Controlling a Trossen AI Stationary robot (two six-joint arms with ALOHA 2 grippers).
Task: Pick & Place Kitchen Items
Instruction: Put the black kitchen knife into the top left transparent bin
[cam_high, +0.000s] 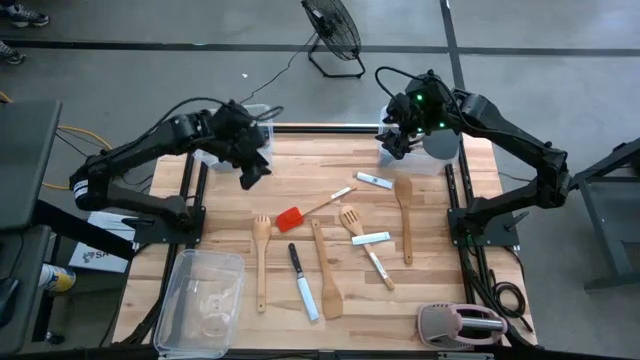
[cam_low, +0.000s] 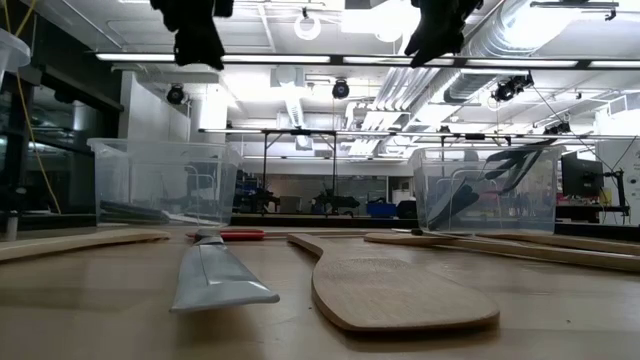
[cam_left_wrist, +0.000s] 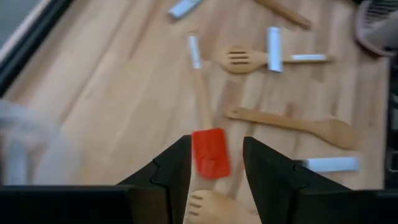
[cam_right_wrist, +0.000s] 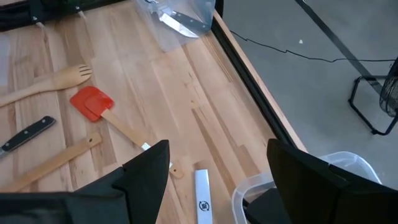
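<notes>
Loosely scattered on the table (cam_high: 470, 290) lie wooden spoons (cam_high: 404, 215), knives (cam_high: 302, 283) and a red spatula (cam_high: 291, 218). Nearer, the front clear bin (cam_high: 203, 300) is empty; the back right bin (cam_low: 487, 190) holds dark utensils. Both the left gripper (cam_high: 251, 172) and the right gripper (cam_high: 394, 143) hover open, holding nothing.

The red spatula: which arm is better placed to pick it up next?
Left. The left gripper, fingers open, hangs near the red spatula; its wrist view frames it between the fingers. The right gripper is farther.

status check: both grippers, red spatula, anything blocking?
Left gripper open, empty, raised above table. Right gripper open, empty, over far-right bin. Red spatula flat mid-table, untouched. Nothing blocking it.
</notes>
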